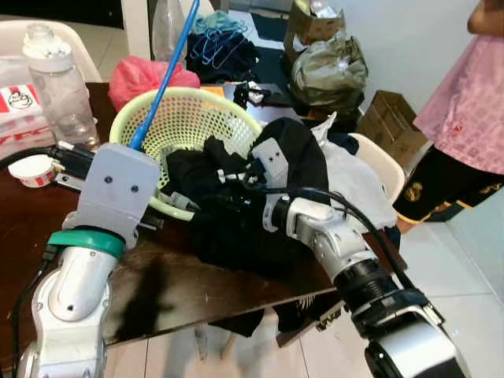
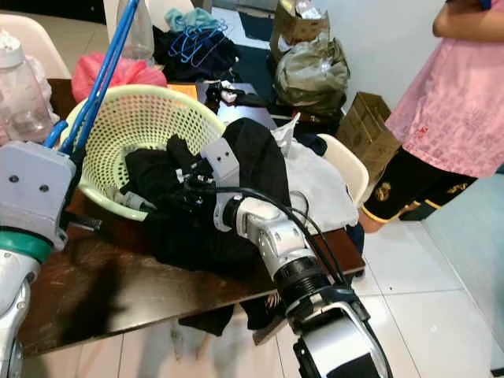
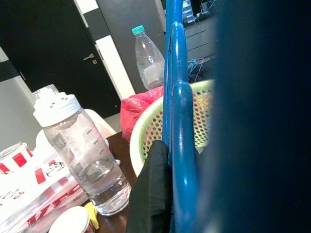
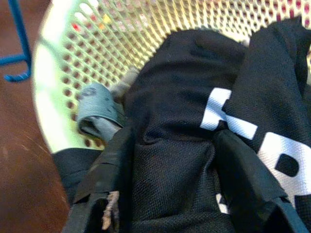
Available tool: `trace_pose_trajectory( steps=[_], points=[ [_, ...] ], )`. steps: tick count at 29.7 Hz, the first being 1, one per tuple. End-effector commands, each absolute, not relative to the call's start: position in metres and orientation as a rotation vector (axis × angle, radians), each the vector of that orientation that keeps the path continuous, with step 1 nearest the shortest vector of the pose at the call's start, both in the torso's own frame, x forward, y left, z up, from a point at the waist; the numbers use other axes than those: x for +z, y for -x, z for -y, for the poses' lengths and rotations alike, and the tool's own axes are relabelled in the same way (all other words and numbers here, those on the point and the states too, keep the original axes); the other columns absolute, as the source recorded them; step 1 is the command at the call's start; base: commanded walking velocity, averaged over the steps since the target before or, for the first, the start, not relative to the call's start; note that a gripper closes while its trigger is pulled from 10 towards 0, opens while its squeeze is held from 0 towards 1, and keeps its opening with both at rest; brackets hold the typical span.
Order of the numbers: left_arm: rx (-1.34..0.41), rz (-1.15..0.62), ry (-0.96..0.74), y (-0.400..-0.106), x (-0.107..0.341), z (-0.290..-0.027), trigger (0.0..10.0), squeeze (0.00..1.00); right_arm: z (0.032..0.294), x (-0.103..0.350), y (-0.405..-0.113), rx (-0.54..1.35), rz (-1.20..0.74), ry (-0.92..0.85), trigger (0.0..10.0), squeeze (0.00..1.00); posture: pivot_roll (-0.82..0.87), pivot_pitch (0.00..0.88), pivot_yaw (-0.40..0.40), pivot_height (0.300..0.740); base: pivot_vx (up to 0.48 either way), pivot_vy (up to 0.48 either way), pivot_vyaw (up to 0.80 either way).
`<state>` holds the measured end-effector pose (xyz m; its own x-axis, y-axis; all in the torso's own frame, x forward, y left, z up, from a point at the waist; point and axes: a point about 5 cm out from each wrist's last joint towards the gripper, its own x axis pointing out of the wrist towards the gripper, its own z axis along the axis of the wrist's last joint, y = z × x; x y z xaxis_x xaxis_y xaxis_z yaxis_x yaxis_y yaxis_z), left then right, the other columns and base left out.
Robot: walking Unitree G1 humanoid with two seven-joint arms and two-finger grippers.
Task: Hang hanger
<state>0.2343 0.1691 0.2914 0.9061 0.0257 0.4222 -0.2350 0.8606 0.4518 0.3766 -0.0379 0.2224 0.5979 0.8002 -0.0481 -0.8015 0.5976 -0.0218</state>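
Note:
A blue hanger point(image 1: 168, 72) rises steeply from my left gripper point(image 3: 167, 187), which is shut on its bars near the left rim of a pale green mesh basket point(image 1: 189, 114). A black garment point(image 1: 303, 157) with white lettering spills from the basket onto the dark wooden table point(image 1: 157, 287). My right gripper point(image 4: 172, 141) reaches in over the basket's front rim. Its fingers point(image 4: 104, 189) stand apart, open, with a raised fold of the black cloth between them.
A clear bottle point(image 1: 59, 87), a red-and-white box point(image 1: 20, 114) and a small lidded tub stand at the table's left. Behind the basket lie a pink bag point(image 1: 138, 75) and more hangers point(image 1: 216, 43). A white cloth point(image 1: 358, 185) covers a chair; a person in pink point(image 1: 465, 102) stands at right.

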Motion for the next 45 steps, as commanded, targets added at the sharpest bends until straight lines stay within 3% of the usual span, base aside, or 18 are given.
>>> trace_pose_trajectory(
  steps=[1, 2, 6, 9, 13, 15, 18, 23, 27, 30, 33, 34, 35, 38, 40, 41, 45],
  points=[
    [0.127, 0.427, -0.525, -0.232, 0.291, -0.166, 10.0, 0.00, 0.040, 0.205, -0.376, 0.917, -0.097, 0.051, 2.7, 0.00, 0.27, 0.149, -0.107, 0.740, 0.000, 0.000, 0.00],
    [0.124, 0.425, -0.528, -0.231, 0.291, -0.167, 10.0, 0.00, 0.038, 0.200, -0.374, 0.934, -0.104, 0.042, 0.0, 0.00, 0.27, 0.148, -0.102, 0.740, 0.000, 0.000, 0.00],
    [0.108, 0.421, -0.535, -0.232, 0.291, -0.166, 10.0, 0.00, 0.033, 0.203, -0.372, 0.955, -0.072, -0.072, 0.0, 0.00, 0.26, 0.143, -0.078, 0.740, 0.000, 0.000, 0.00],
    [0.087, 0.424, -0.540, -0.235, 0.292, -0.165, 10.0, 0.00, 0.032, 0.216, -0.370, 0.959, 0.006, -0.252, 0.0, 0.00, 0.26, 0.135, -0.055, 0.740, 0.000, 0.000, 0.00],
    [0.080, 0.426, -0.542, -0.236, 0.293, -0.165, 10.0, 0.00, 0.033, 0.222, -0.369, 0.960, 0.044, -0.312, 0.0, 0.00, 0.26, 0.132, -0.048, 0.740, 0.000, 0.000, 0.00],
    [0.063, 0.431, -0.543, -0.240, 0.294, -0.163, 10.0, 0.00, 0.038, 0.249, -0.366, 0.945, 0.200, -0.423, 0.0, 0.00, 0.24, 0.120, -0.026, 0.740, 0.000, 0.000, 0.00],
    [0.055, 0.434, -0.543, -0.241, 0.295, -0.162, 10.0, 0.00, 0.042, 0.262, -0.364, 0.941, 0.282, -0.466, 0.0, 0.00, 0.24, 0.120, -0.026, 0.740, 0.000, 0.000, 0.00],
    [0.016, 0.452, -0.527, -0.249, 0.297, -0.153, 10.0, 0.00, 0.076, 0.345, -0.341, 0.904, 0.705, -0.601, 0.0, 0.00, 0.21, 0.095, 0.003, 0.740, 0.000, 0.000, 0.00],
    [0.008, 0.456, -0.523, -0.251, 0.297, -0.152, 10.0, 0.00, 0.088, 0.363, -0.334, 0.882, 0.796, -0.630, 0.0, 0.00, 0.21, 0.095, 0.003, 0.740, 0.000, 0.000, 0.00],
    [0.001, 0.459, -0.509, -0.257, 0.296, -0.149, 10.0, 0.00, 0.122, 0.397, -0.317, 0.818, 0.974, -0.644, 0.0, 0.00, 0.17, 0.083, 0.029, 0.740, 0.000, 0.000, 0.00],
    [-0.006, 0.460, -0.501, -0.260, 0.295, -0.146, 10.0, 0.00, 0.132, 0.400, -0.313, 0.782, 0.988, -0.548, 0.0, 0.00, 0.15, 0.079, 0.038, 0.740, 0.000, 0.000, 0.00],
    [-0.011, 0.461, -0.500, -0.261, 0.295, -0.144, 10.0, 0.00, 0.133, 0.394, -0.314, 0.761, 0.950, -0.474, 8.4, 0.00, 0.15, 0.077, 0.041, 0.740, 0.000, 0.000, 0.00],
    [-0.015, 0.462, -0.500, -0.263, 0.295, -0.143, 10.0, 0.00, 0.132, 0.382, -0.318, 0.724, 0.892, -0.395, 10.0, 0.00, 0.15, 0.077, 0.041, 0.740, 0.000, 0.000, 0.00],
    [-0.019, 0.466, -0.504, -0.265, 0.295, -0.142, 10.0, 0.00, 0.123, 0.351, -0.329, 0.659, 0.745, -0.246, 10.0, 0.00, 0.13, 0.078, 0.050, 0.740, 0.000, 0.000, 0.00],
    [-0.019, 0.466, -0.504, -0.265, 0.295, -0.142, 10.0, 0.00, 0.123, 0.351, -0.329, 0.659, 0.745, -0.246, 10.0, 0.00, 0.13, 0.078, 0.050, 0.740, 0.000, 0.000, 0.00],
    [-0.002, 0.482, -0.507, -0.268, 0.298, -0.142, 10.0, 0.00, 0.103, 0.285, -0.348, 0.565, 0.494, -0.060, 10.0, 1.00, 0.13, 0.087, 0.056, 0.740, 0.000, 0.000, 0.00],
    [0.019, 0.502, -0.515, -0.270, 0.300, -0.140, 10.0, 0.00, 0.091, 0.240, -0.354, 0.527, 0.341, 0.031, 10.0, 1.00, 0.14, 0.091, 0.060, 0.740, 0.000, 0.000, 0.00]
  ],
)
